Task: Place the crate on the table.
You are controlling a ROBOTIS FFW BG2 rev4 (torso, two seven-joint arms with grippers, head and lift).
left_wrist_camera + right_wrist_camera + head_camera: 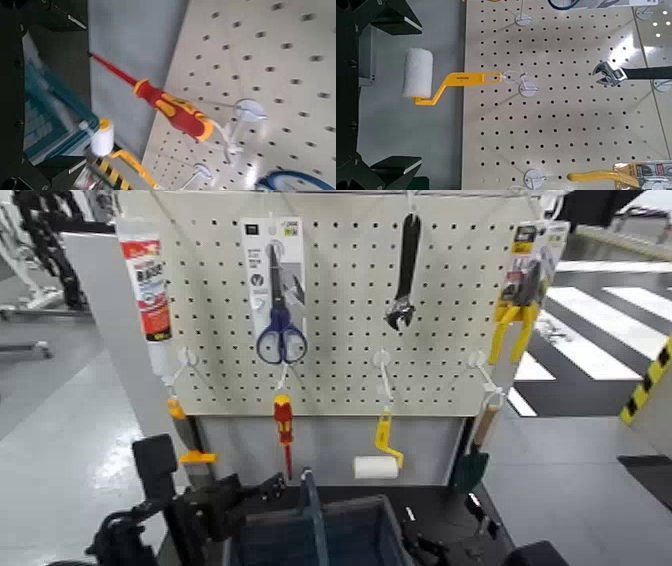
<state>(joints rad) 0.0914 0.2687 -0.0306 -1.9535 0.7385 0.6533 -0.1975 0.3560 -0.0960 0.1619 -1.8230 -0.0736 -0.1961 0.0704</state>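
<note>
The dark blue-grey crate (345, 535) with its thin upright divider sits low at the front of the black table (437, 502), below the pegboard (340, 320). I cannot tell whether it rests on the table. My left gripper (225, 505) is above the crate's left side, and my right gripper (440, 548) is by its right side. In the left wrist view the crate's corner (43, 111) lies beside the wide-apart fingers (47, 9) of the left gripper (51, 91). In the right wrist view the right gripper (395, 91) is open, with a bit of the crate's edge showing at the left.
On the pegboard hang a sealant tube (148, 290), scissors (280, 340), a wrench (404, 275), yellow pliers (515, 320), a red screwdriver (284, 425) and a yellow-handled paint roller (377, 467). Grey floor with white stripes (600, 320) lies to the right.
</note>
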